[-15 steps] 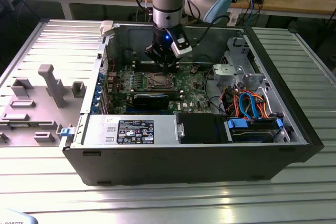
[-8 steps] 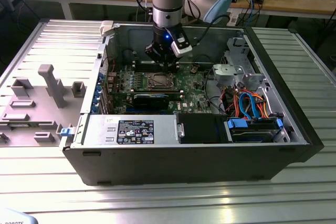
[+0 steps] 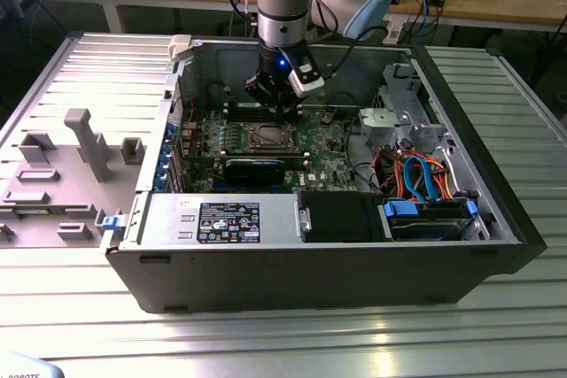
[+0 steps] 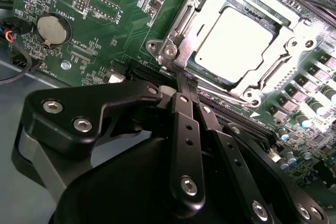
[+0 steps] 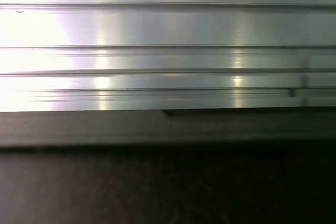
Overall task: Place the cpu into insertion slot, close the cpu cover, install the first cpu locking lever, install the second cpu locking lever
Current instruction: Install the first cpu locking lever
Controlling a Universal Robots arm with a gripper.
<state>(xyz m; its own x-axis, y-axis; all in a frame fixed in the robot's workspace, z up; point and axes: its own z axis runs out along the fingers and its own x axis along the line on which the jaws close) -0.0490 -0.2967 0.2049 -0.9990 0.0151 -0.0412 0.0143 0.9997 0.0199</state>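
— What's inside the computer case (image 3: 266, 281) on your bench (image 3: 292, 343)?

— It lies open on its side. The green motherboard (image 3: 323, 143) covers the floor of it. Toward the exterior view's right there's a metal drive cage (image 3: 412, 112) with a tangle of orange and blue cables (image 3: 421, 174) under it, and a blue-edged drive bay (image 3: 430, 219) at the near wall. A long box with a label (image 3: 221, 221) sits along the near wall, with a long black card (image 3: 255, 168) just behind it.

— And the insertion slot (image 3: 268, 137)?

— Near the middle of the board. In the second wrist view the cpu (image 4: 239, 43) sits in the slot, its pale metal top glaring in the light. The cpu cover (image 4: 247, 93) lies flat round it, with the chip showing through its window. A thin locking lever (image 4: 181, 22) runs along one side of the frame.

— Where's your tool (image 3: 282, 111)?

— Just above the board, beside the socket's far edge in the exterior view. In the second wrist view my fingers (image 4: 184, 90) are drawn narrow, tips together, at the corner of the cover by a screw (image 4: 169, 51). Whether they pinch anything I cannot tell. A coin battery (image 4: 51, 29) sits well away across the board.
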